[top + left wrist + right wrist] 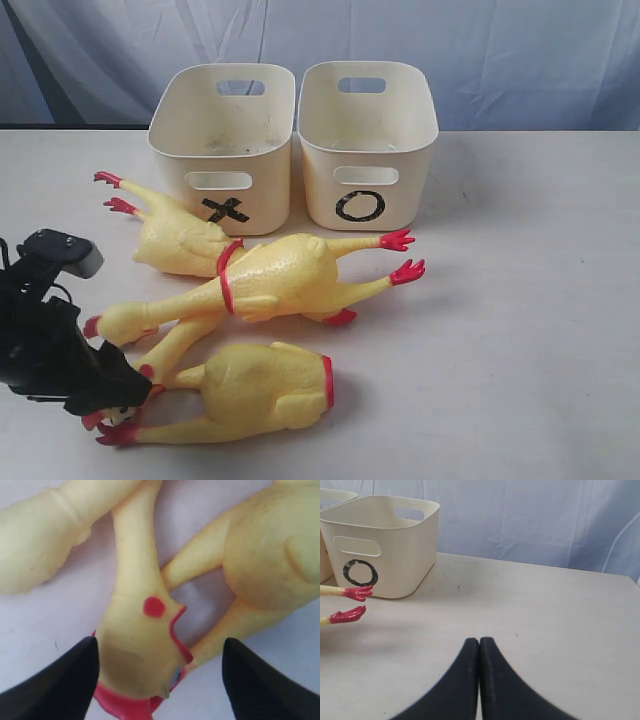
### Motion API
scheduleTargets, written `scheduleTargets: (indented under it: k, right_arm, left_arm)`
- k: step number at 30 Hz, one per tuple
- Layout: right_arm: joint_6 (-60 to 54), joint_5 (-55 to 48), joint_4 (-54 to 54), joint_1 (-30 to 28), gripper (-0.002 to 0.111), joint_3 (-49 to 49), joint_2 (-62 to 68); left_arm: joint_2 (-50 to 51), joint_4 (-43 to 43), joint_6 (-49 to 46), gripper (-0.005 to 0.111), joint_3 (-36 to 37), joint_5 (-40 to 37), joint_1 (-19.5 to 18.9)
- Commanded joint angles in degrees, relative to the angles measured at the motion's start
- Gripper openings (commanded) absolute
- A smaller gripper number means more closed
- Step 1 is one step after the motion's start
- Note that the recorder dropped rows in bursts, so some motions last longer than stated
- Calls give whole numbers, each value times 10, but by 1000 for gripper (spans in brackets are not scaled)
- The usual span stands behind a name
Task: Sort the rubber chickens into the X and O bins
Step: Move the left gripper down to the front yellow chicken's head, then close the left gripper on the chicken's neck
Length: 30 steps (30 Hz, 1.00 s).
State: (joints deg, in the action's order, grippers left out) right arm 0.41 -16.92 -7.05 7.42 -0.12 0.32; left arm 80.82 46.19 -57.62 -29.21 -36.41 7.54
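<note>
Four yellow rubber chickens lie in front of the bins: one at the back left [180, 243], one in the middle [280, 277] with red feet pointing right, one mostly under it, and one in front [262, 388]. The X bin [225, 150] and the O bin [366, 140] stand side by side behind them. My left gripper [122, 400] is open at the front left, low over a chicken head [142, 650] that lies between its black fingers [65, 685]. The far finger stands apart from the head. My right gripper [480, 642] is shut on nothing above bare table, right of the O bin [385, 545].
The chickens' necks and legs cross each other near my left gripper. Two red feet [350, 604] reach toward the O bin. The white table [530, 330] stretches to the right, and a blue cloth backdrop [520, 60] hangs behind the bins.
</note>
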Motion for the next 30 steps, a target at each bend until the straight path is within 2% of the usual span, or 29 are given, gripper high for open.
scheduleTargets:
  k: [1,11,30]
  right_arm:
    - [-4,3,1,1,0,1,-3]
    - [-4,3,1,1,0,1,-3]
    - [-4,3,1,1,0,1,-3]
  left_arm:
    - [4,-18,15,66,-3,45,23]
    - [48,-21,37,66,-3,46,23]
    - [63,-17,36,66,-3,57,23]
